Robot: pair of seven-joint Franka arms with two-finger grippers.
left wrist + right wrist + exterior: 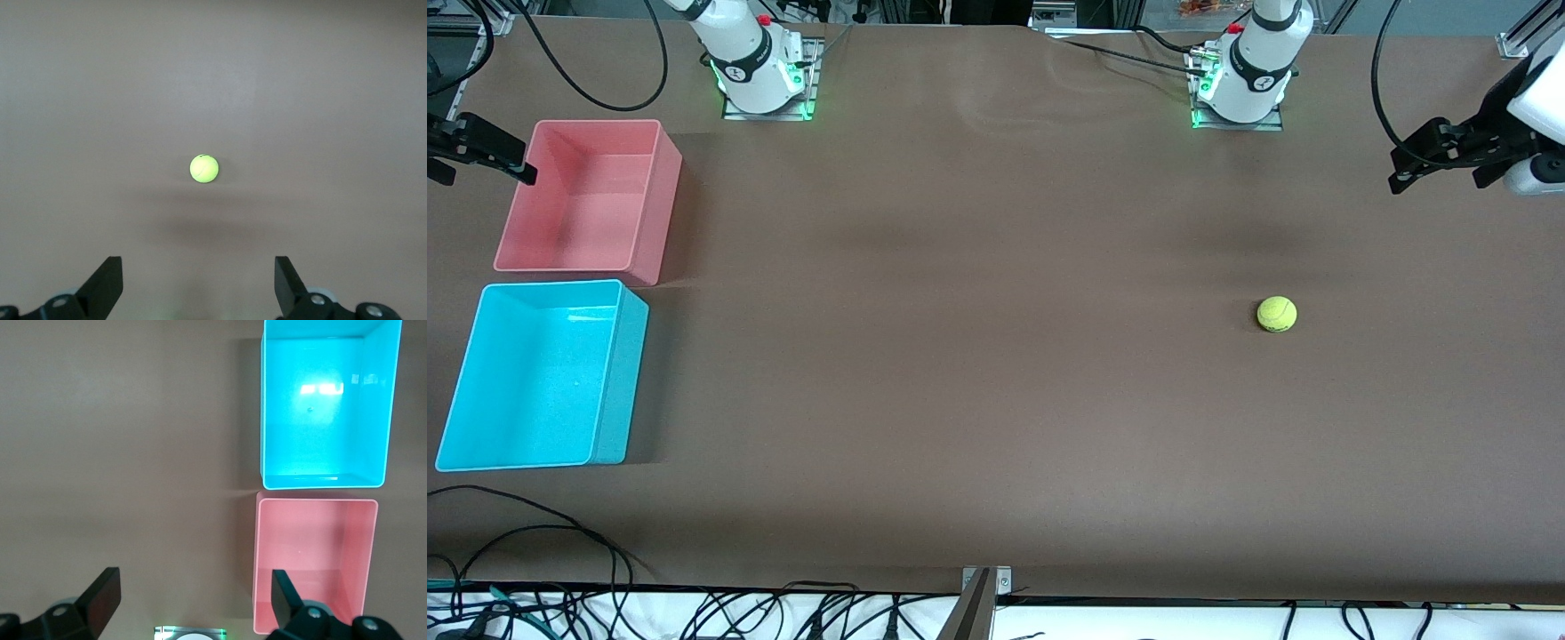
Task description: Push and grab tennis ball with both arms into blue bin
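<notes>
Tennis ball (pixel 1277 314) on table (pixel 978 356), mark camera-side

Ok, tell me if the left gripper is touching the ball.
Apart. The left wrist view shows the left gripper open, with bare table between its fingertips and the ball. The front view agrees: the ball sits alone on the table.
</notes>
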